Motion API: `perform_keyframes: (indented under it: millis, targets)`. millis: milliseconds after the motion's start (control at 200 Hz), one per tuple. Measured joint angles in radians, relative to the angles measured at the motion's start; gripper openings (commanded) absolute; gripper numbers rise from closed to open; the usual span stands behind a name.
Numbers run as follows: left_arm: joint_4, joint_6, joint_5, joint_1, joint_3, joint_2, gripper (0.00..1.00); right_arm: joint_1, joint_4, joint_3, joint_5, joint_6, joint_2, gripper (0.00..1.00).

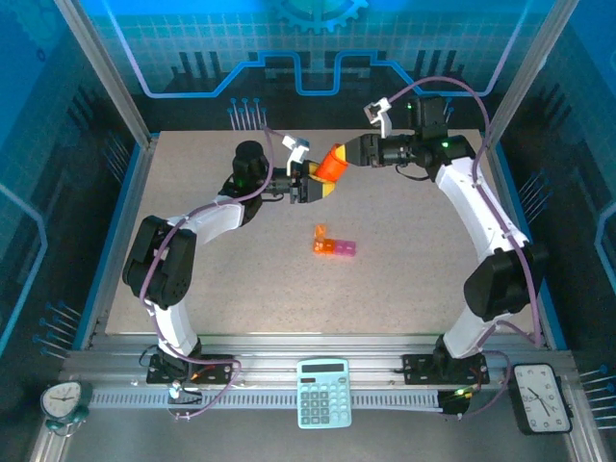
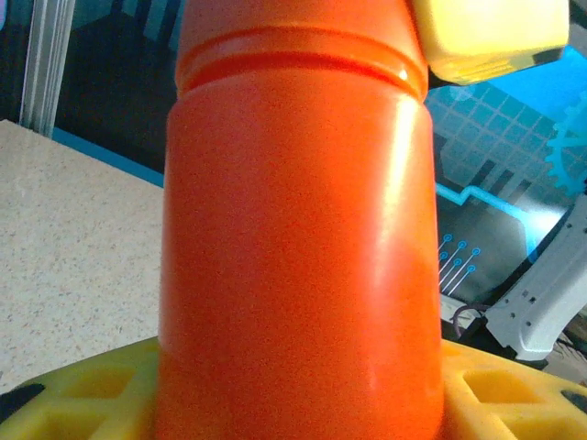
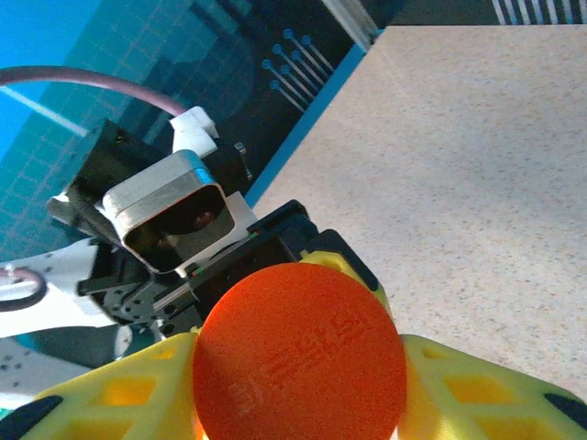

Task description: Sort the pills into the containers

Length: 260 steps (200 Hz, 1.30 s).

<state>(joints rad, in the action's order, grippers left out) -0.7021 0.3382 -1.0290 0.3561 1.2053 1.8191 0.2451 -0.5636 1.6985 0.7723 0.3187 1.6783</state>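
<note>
An orange cylindrical bottle (image 1: 332, 166) hangs in the air over the back of the table, gripped from both ends. My left gripper (image 1: 313, 183) is shut on its body (image 2: 293, 257), with yellow fingers (image 2: 83, 394) on either side. My right gripper (image 1: 346, 154) is shut on its round orange cap (image 3: 298, 357), the yellow pads (image 3: 477, 394) pressed against the rim. The containers (image 1: 334, 245), a small strip of orange and pink compartments, lie on the table in front of the bottle, apart from both grippers. The pills are out of view.
A speckled beige table (image 1: 423, 279) is ringed by a blue rim and metal frame posts. On the near rail stand a teal calculator (image 1: 323, 392), a small green clock (image 1: 62, 399) and a black clock (image 1: 544, 397).
</note>
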Motion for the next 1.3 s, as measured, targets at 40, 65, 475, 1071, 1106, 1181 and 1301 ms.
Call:
perform_keyframes:
  millis: [40,65,475,1071,1106,1181,1301]
  targets:
    - [0.010,-0.013,0.007,0.000,0.000,0.000,0.04,0.009,0.019,-0.018,-0.032,0.017,-0.013,0.44]
    - [0.015,-0.024,0.014,0.000,-0.001,0.000,0.04,0.015,0.034,-0.032,-0.056,0.033,-0.023,0.43]
    - [0.161,-0.219,0.204,0.031,-0.051,-0.040,0.04,0.108,0.203,-0.208,-0.378,0.282,-0.113,0.46]
    - [0.022,-0.158,0.240,0.034,-0.051,-0.045,0.04,0.046,0.127,-0.185,-0.275,0.291,-0.150,0.86]
    - [0.013,-0.152,0.236,0.032,-0.051,-0.045,0.03,0.031,0.129,-0.185,-0.252,0.282,-0.163,0.87]
    - [0.004,-0.142,0.221,0.027,-0.051,-0.045,0.03,0.000,0.143,-0.185,-0.201,0.265,-0.186,0.87]
    - [-0.007,-0.121,0.189,0.025,-0.051,-0.045,0.04,-0.039,0.179,-0.185,-0.126,0.236,-0.202,0.86]
